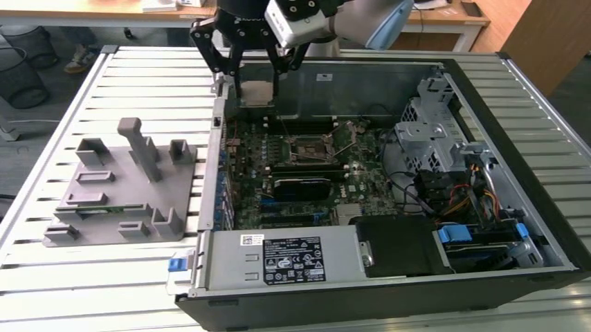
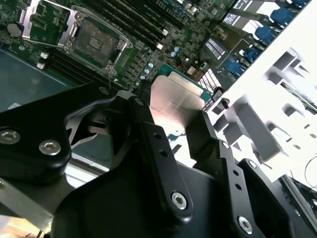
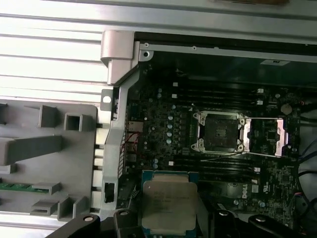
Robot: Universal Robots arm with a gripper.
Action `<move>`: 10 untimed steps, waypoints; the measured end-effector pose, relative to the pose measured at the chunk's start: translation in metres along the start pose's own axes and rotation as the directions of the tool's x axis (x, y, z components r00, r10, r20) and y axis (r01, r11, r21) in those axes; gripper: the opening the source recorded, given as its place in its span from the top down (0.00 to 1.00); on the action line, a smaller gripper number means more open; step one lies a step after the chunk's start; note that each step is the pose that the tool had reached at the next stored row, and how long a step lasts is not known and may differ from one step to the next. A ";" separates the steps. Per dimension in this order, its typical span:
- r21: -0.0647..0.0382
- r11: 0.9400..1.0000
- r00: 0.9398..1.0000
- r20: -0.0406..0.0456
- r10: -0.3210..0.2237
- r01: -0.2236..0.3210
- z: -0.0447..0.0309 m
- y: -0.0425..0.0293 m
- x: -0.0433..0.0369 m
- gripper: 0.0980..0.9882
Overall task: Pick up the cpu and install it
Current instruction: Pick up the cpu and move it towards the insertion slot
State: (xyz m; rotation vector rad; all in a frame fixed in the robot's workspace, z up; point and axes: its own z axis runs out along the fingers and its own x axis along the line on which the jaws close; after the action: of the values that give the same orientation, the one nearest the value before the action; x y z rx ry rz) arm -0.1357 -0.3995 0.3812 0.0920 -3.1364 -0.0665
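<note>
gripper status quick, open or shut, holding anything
The gripper is shut on the cpu, holding it over the open computer case.

Exterior overview from high; wrist views above motherboard [image 3: 166,121]

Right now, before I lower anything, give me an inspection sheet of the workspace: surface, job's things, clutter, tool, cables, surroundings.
Surface: slatted metal table, carrying the open computer case.
Job's things: cpu held over the motherboard, apart from the open socket, which holds no chip.
Clutter: grey fixture block on the table, at the exterior view's left of the case.
Tool: tool shut on the cpu.
Cables: coloured wires inside the case, at the exterior view's right.
Surroundings: wooden desk and black wire bin beyond the table.
</note>
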 end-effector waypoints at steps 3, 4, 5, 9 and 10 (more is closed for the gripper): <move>0.000 1.000 1.000 0.000 0.000 0.000 0.0003 0.0041 -0.0035 0.52; 0.000 1.000 1.000 0.000 0.000 0.000 0.0004 0.0054 -0.0049 0.52; 0.000 1.000 1.000 0.000 0.000 0.000 0.0005 0.0067 -0.0064 0.52; 0.000 1.000 1.000 0.000 0.000 0.000 0.0010 0.0122 -0.0125 0.52; 0.000 1.000 1.000 0.000 0.000 0.000 0.0011 0.0137 -0.0137 0.52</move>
State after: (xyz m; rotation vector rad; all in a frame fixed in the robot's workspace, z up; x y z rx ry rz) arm -0.1229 -0.3850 0.3806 0.0919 -3.1364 -0.0666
